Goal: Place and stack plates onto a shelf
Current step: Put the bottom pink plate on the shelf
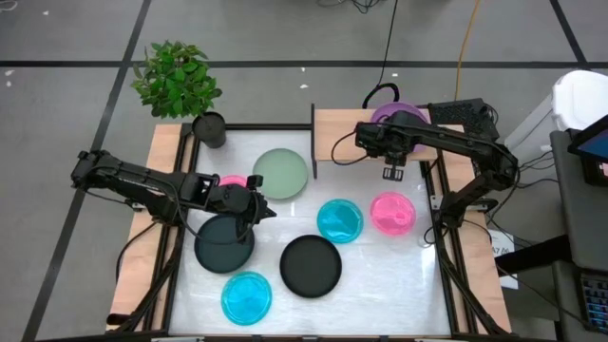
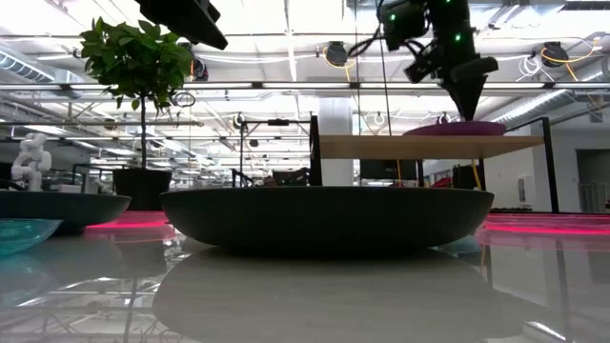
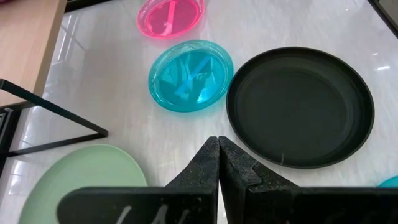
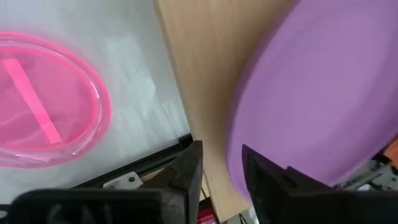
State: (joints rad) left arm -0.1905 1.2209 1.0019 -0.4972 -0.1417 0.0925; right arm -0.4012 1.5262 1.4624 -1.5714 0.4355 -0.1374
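1. Across the white table [image 1: 380,285] I count seven plates on the top itself: a pale green plate [image 1: 281,174] near the far edge, a black plate [image 1: 311,266] toward the near edge, another black plate [image 1: 224,243] left of it, a cyan plate [image 1: 246,296] at the near-left, a second cyan plate [image 1: 339,219] at the middle, a pink plate [image 1: 391,213] toward the right edge, and a pink plate [image 1: 231,180] mostly hidden under my left arm.
2. At the far-right corner stands the shelf [image 1: 342,133], a light-wood board with a thin side panel on its left end. The purple plate [image 4: 323,87] lies on it, near its right end.
3. My right gripper [image 4: 222,171] is at the purple plate's rim, over the shelf's near edge. Its fingers stand a narrow way apart, and I can't see them touching the plate, so I judge it released.
4. My left gripper [image 3: 219,163] hangs over the left black plate with its fingers pressed together on nothing.
5. These look like light, stiff, glossy plastic dishes, likely slippery. I would pinch each at the raised rim, one finger inside and one outside.
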